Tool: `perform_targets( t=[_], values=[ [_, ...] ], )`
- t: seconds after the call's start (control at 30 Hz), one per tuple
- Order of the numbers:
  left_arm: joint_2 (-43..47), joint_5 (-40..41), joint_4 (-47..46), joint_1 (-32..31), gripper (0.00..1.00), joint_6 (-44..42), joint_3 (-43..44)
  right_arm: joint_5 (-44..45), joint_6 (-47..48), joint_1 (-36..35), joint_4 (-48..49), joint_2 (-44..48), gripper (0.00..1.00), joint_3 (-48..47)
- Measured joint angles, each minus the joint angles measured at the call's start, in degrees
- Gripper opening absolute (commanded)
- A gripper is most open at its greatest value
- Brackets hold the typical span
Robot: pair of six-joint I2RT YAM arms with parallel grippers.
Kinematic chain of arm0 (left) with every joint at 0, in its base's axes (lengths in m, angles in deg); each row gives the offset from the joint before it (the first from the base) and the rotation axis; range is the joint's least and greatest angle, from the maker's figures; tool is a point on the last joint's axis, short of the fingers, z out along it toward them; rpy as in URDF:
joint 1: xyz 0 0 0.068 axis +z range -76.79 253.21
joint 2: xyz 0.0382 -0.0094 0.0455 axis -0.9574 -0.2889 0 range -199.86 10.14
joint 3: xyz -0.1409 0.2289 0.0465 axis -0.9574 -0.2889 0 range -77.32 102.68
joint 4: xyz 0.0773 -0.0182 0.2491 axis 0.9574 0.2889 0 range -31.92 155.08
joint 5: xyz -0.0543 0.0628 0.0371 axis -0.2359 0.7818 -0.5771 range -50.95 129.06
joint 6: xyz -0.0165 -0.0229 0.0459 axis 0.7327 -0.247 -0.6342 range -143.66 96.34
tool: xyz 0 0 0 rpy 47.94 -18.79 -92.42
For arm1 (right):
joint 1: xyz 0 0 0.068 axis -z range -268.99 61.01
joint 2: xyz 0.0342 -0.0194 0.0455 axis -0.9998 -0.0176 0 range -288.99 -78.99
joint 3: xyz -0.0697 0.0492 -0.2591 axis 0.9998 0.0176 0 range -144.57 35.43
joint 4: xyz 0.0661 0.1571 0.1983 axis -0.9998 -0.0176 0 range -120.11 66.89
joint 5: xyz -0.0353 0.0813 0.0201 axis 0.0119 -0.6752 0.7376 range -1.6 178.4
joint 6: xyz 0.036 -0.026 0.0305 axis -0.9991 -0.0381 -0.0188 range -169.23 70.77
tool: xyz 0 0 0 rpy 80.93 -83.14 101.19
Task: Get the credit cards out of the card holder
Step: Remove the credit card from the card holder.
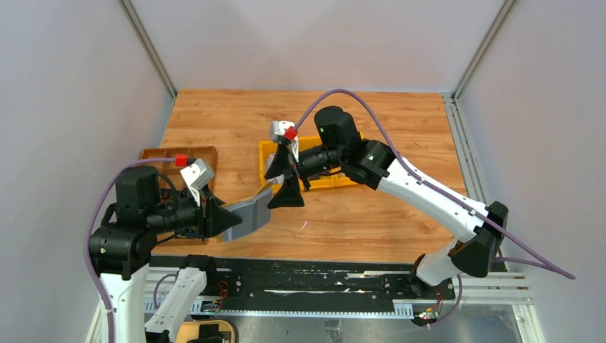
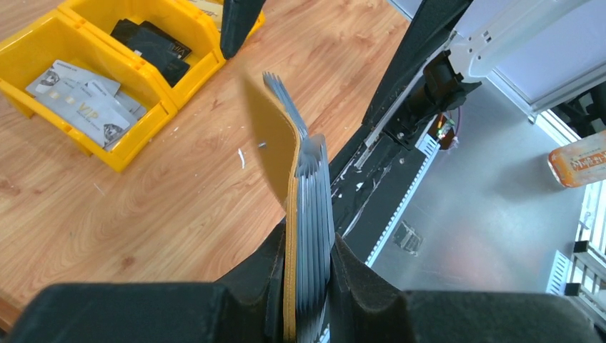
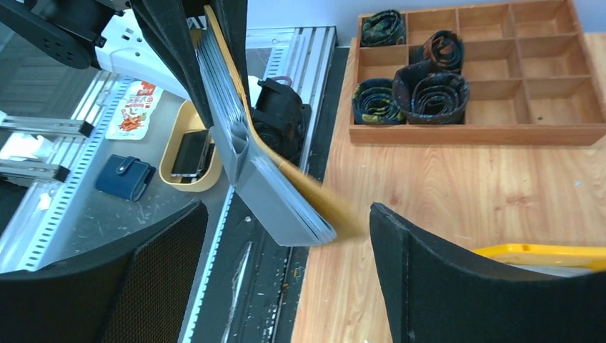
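Step in hand: reaching for the holder's free end, to hand it over from left to right; holder gripped, no card pulled out at this moment.
Card holder [image 2: 284,161]: lifted off the table on the near side of the yellow bin [image 2: 107,151], mustard skin outward, grey pockets fanned, free end pointing toward the bin.
Left gripper [image 2: 309,289]: clamped on the holder's lower end, near-left of the bin, one finger on each face.
Right gripper [image 3: 286,214]: fingers spread wide, nothing in them; at the bin's near edge, facing the holder's free end. Contact with the holder: cannot tell.
Cards in the bin [image 2: 80,101]: pale ones in one compartment, dark ones [image 2: 151,44] in the next. Judged the drop-off place.
Brown tray [image 3: 464,133]: left of the bin, rolled fabric in some cells; not part of this.
Next move calls for: right fingers lined up with the holder's free end, closing on it, then the left gripper opening to let go.
Risk: the fanned pockets spread at the free end, so only some may be pinched.
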Motion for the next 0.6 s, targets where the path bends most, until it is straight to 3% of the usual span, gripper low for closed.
perform_targets(
  t=[0.27, 0.37, 0.47, 0.6],
  values=[
    [0.04, -0.79, -0.02, -0.28, 0.00, -0.20, 0.00, 0.42, 3.30, -2.10, -0.94, 0.09, 0.88, -2.82],
    [0.04, -1.22, -0.02, -0.28, 0.00, -0.37, 0.00, -0.13, 5.64, -5.05, -2.93, -2.62, 0.84, -7.32],
    [0.07, -1.97, -0.04, -0.28, 0.00, -0.39, 0.00, -1.36, 7.30, -6.25, -4.76, -5.27, 0.73, -9.94],
    [0.28, -2.32, -0.04, -0.33, 0.00, -0.61, 0.00, -3.04, 9.33, -6.34, -8.55, -8.15, 0.51, -11.34]
  ],
)
